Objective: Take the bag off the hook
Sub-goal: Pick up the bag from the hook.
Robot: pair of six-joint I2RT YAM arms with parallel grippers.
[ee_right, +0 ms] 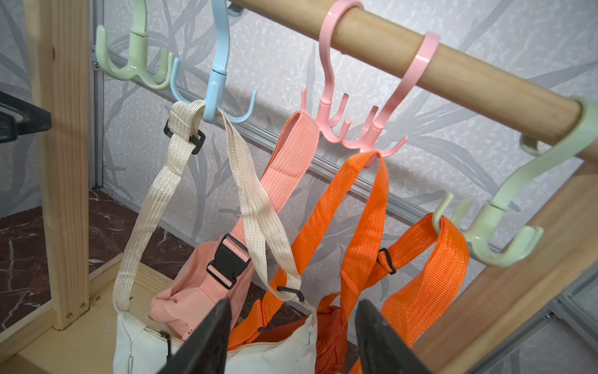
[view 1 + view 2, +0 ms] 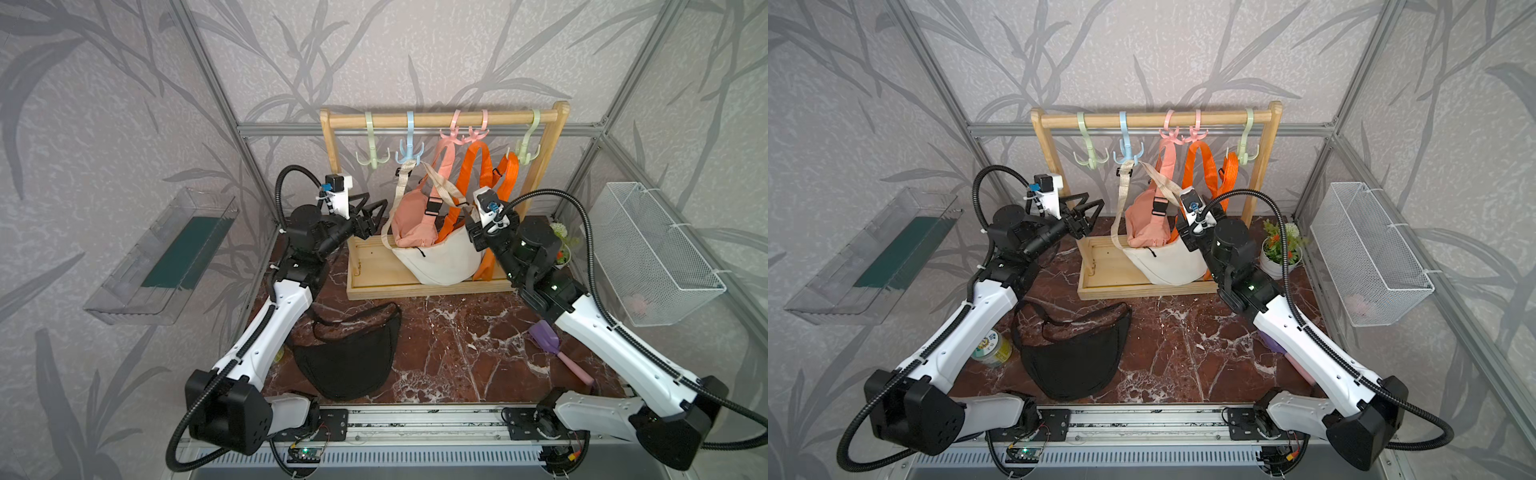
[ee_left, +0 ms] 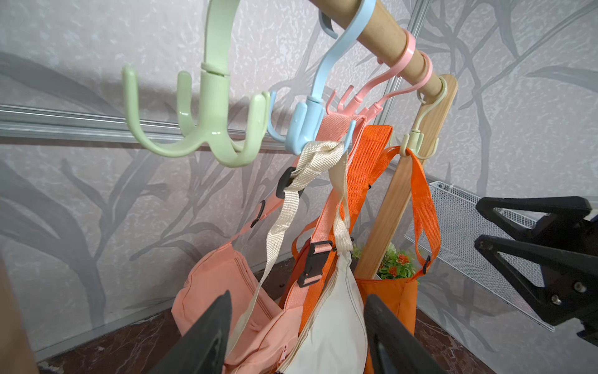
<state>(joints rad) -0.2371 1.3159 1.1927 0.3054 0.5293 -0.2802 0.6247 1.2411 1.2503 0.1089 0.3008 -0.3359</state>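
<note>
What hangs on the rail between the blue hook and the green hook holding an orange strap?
Two pink plastic hooks: one carries a salmon webbing strap, the other an orange strap. Clearest in the right wrist view.

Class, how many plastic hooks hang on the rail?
5. Left to right in a top view: green hook, blue hook, pink hook, second pink hook, far green hook. None seems hidden.

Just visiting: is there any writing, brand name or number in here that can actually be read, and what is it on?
No text here can be read.
Jar: colourful printed label on its lid, too blurred to read.
Circuit board at the front: any markings are too small to read.
Elsewhere: no print shows.
</note>
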